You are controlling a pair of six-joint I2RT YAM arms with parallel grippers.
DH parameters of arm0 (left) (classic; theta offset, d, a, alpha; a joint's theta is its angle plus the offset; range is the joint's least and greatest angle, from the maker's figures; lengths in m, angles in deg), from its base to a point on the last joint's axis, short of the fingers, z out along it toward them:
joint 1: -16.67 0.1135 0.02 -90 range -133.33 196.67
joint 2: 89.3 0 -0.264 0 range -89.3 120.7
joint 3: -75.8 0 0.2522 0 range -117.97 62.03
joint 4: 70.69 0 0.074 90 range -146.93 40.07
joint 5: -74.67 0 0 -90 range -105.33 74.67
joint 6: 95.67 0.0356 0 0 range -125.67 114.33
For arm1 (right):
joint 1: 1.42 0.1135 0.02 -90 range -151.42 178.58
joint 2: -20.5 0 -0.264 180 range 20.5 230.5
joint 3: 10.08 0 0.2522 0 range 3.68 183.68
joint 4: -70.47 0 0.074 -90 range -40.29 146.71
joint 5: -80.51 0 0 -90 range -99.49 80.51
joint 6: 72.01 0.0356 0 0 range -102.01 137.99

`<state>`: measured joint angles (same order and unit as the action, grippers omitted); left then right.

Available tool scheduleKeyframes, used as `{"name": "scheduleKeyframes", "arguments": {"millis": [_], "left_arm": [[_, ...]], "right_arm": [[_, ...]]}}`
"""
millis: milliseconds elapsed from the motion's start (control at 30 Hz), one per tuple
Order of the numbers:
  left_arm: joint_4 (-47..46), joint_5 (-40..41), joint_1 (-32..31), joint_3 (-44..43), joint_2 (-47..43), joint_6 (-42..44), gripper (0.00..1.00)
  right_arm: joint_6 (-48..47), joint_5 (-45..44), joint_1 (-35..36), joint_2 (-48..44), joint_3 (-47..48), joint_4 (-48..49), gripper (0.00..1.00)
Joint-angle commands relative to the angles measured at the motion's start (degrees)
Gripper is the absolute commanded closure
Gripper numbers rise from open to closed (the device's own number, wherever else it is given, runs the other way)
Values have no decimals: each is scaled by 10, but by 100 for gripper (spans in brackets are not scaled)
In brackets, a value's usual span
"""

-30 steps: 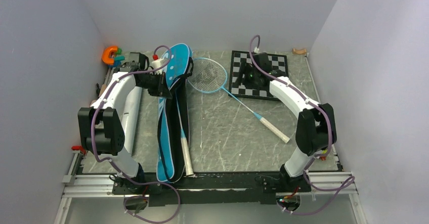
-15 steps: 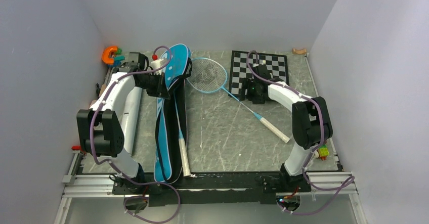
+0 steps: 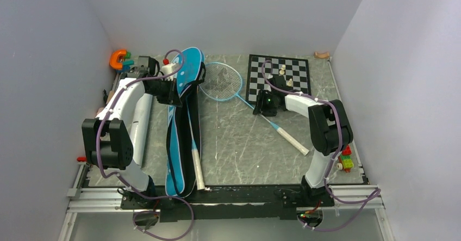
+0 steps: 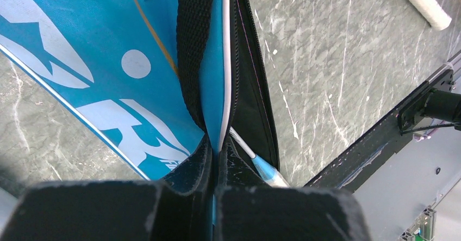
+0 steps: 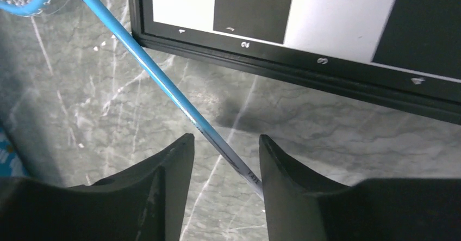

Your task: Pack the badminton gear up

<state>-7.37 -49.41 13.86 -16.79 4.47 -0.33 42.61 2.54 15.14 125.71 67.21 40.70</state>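
Note:
The long blue bag [image 3: 182, 137] lies lengthwise at the left, its side open. One racket is inside it, and its white handle [image 3: 199, 171] sticks out near the front. My left gripper [image 3: 174, 93] is shut on the bag's blue, white-piped flap edge [image 4: 217, 116] and holds it up. That racket's shaft [image 4: 255, 162] shows under the flap. The second racket [image 3: 220, 82] lies on the table, its handle [image 3: 292, 141] pointing front right. My right gripper [image 3: 266, 104] is open, low over its blue shaft [image 5: 163, 83], one finger on each side. I see no shuttlecocks.
The chessboard [image 3: 296, 69] with a few pale pieces lies at the back right; its edge [image 5: 304, 83] is just beyond my right fingers. Orange and teal toys [image 3: 119, 59] sit at the back left, coloured blocks [image 3: 345, 159] by the right wall, and a white board [image 3: 142, 122] along the left.
My right gripper has moved off the chessboard, forward and down over the second racket's shaft. The chess pieces now show. My left gripper still holds the flap and has barely moved.

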Motion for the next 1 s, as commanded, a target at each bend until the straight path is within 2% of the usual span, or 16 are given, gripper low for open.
{"name": "scheduleKeyframes", "arguments": {"millis": [0,133,367,533,733,900,933,967], "left_arm": [[1,-11,2,-12,-32,4,100],[2,-10,2,-12,-33,6,100],[7,-12,2,-17,-29,7,100],[12,-8,2,-22,-30,11,100],[15,-11,5,-25,-30,13,100],[18,-13,6,-28,-28,14,100],[18,-13,6,-27,-28,13,100],[18,-14,6,-27,-27,13,100]], "right_arm": [[36,58,1,-14,-19,38,53],[59,60,10,-22,-38,51,64],[71,70,23,-3,-43,63,76],[68,50,51,-4,-33,52,97],[65,8,99,-26,-24,12,99],[66,14,119,-44,-43,-1,99],[66,19,123,-47,-49,2,98],[67,29,123,-47,-55,8,93]]}}
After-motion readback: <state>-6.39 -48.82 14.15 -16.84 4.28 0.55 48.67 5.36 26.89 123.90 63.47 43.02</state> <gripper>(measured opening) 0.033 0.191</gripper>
